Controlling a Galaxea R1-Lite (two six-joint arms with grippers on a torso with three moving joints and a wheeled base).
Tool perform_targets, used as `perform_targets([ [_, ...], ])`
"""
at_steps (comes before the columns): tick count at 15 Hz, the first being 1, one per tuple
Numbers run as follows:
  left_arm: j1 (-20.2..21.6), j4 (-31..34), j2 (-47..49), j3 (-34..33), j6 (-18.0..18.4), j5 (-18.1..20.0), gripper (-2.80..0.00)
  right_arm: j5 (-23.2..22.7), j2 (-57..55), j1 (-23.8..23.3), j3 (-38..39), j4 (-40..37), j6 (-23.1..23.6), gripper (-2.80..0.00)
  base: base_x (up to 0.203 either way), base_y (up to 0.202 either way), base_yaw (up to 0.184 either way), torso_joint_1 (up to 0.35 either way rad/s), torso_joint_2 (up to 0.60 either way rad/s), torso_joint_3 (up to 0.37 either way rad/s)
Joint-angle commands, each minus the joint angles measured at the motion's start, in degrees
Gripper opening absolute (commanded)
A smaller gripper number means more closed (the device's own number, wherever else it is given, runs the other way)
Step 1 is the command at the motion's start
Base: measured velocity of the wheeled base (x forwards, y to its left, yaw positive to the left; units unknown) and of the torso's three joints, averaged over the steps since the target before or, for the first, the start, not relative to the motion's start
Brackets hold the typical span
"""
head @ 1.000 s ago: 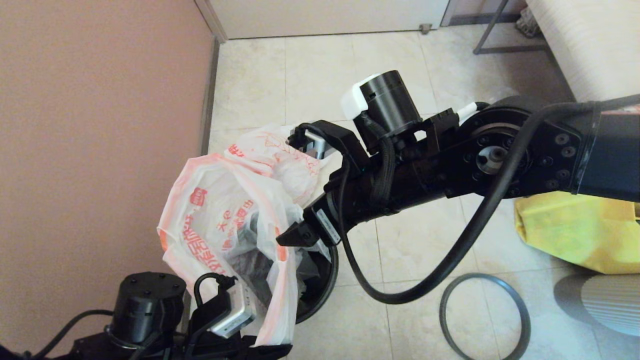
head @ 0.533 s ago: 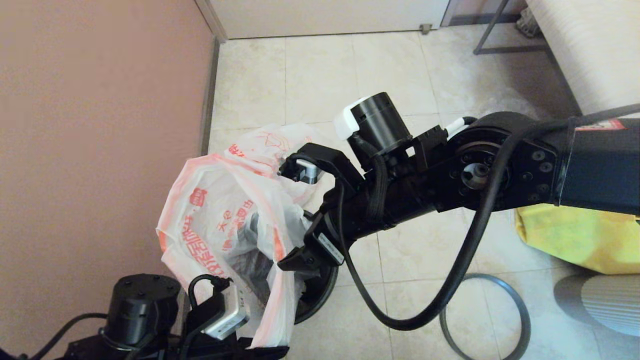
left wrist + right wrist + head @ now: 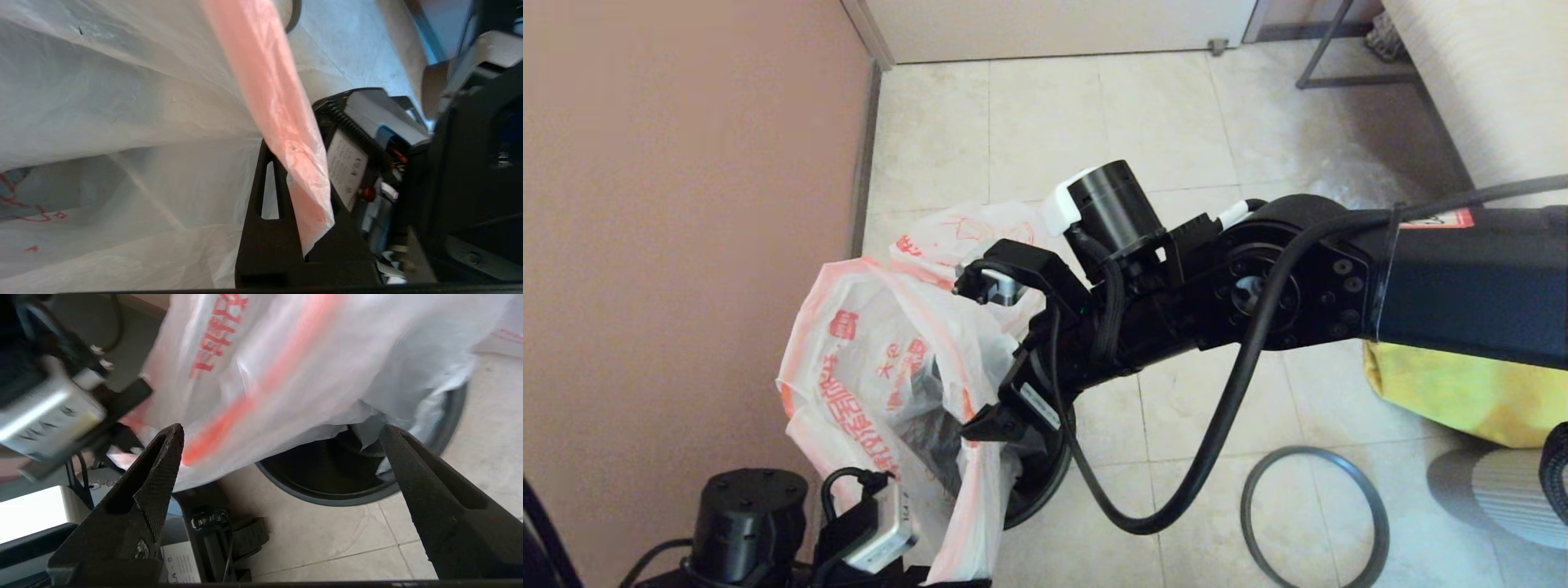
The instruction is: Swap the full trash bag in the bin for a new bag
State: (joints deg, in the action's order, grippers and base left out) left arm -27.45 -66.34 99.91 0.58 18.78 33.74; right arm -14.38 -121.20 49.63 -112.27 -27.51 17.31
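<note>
Nearest me, my left gripper is clamped on the orange-pink hem of the new bag, holding that edge up low by my base. Just beyond, my right gripper hangs with its fingers spread wide at the raised mouth of this bag, which spills up out of the bin on the tiles. Farther off, the grey hoop lies flat beside the bin, a yellow bag past it.
</note>
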Motion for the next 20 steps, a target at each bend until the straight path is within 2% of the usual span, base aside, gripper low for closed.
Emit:
perform_targets([
  [1,-0.3,-3.4,6.1,-0.9,0.7,-1.5,-2.8,0.0,-0.6,0.3,-0.3,-0.1,0.1,0.0,0.0,0.0,0.0,0.0,0.0,0.0],
  [6,-1.6,-10.0,11.8,-1.0,1.2,-6.0,-2.8,0.7,-1.4,0.0,-0.6,-0.6,0.2,0.0,0.0,0.0,0.0,0.0,0.0,0.0],
  [10,-2.1,-15.3,16.5,-1.2,3.4,-8.9,-2.8,0.0,-1.5,-0.4,-1.5,-3.2,2.1,0.0,0.0,0.0,0.0,0.0,0.0,0.0],
  [12,-1.6,-17.0,16.3,-1.2,3.4,-8.5,-2.8,-3.5,-1.3,-1.1,-1.5,-6.1,2.8,0.0,0.0,0.0,0.0,0.0,0.0,0.0],
  [13,-1.6,-17.2,16.5,-1.2,3.4,-8.6,-2.8,-5.4,-1.2,-1.5,-1.5,-8.1,3.6,-2.8,0.0,0.0,0.0,0.0,0.0,0.0],
  [17,-0.6,-17.7,16.7,-1.2,3.3,-8.2,-2.8,-8.1,-1.2,-1.8,-1.5,-11.7,4.7,-2.8,0.0,0.0,0.0,0.0,0.0,0.0],
  [20,0.6,-19.0,16.4,-1.2,2.9,-6.0,-2.8,-8.6,-0.9,-2.4,-1.5,-11.3,4.4,-2.8,0.0,0.0,0.0,0.0,0.0,0.0],
])
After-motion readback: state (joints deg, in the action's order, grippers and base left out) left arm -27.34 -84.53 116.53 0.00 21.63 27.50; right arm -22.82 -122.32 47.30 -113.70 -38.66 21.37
